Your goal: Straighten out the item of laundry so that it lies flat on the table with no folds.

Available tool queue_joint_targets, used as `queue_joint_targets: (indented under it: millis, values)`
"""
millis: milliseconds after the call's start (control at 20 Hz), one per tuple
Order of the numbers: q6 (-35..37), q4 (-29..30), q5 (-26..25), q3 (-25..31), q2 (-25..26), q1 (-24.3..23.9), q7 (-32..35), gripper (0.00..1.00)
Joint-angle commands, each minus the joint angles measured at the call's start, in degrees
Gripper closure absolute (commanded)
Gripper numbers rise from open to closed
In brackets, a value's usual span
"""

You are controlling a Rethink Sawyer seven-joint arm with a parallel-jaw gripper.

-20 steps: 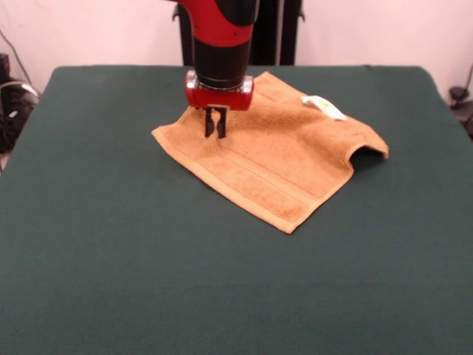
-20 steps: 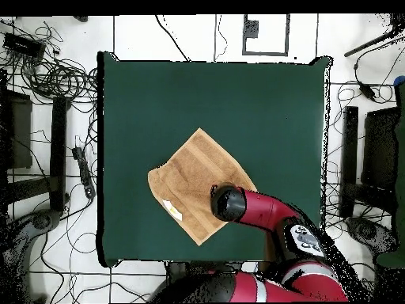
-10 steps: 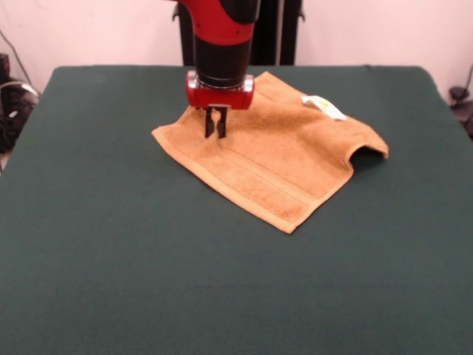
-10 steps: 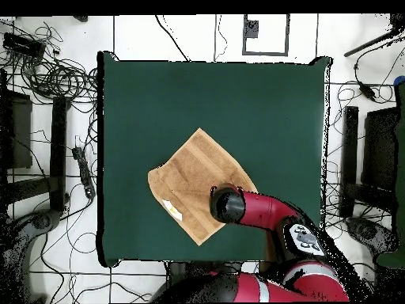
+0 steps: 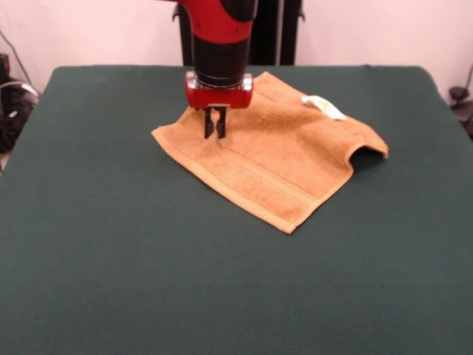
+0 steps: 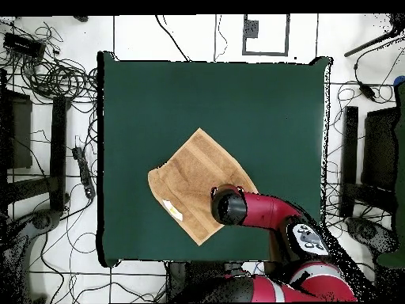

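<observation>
Orange-tan terry towel (image 5: 275, 161) lies diamond-wise, one corner toward us, on the dark green felt table (image 5: 148, 281), towards its far side. We see the red-and-black arm's gripper (image 5: 215, 131), fingers nearly closed on a bit of towel, tips at the cloth. Dragging from here could bunch it; the right corner is curled.

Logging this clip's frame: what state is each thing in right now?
towel: spread on the table, not fully flat; the corner at the picture's right in the front view humps up.
white tag: lying on the towel's far edge.
claw: nearly shut, tips at the towel near its left corner.
table: green cloth, smooth.
</observation>
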Motion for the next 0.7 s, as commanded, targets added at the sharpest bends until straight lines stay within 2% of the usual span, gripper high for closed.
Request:
queue_joint_targets:
  millis: [50, 700]
  values:
    - [-12.2, -8.1, -5.3, 2.0, 14.3, -4.0, 4.6, 1.00]
    - [-12.4, -10.7, -8.3, 0.1, 15.7, -3.9, 4.9, 1.00]
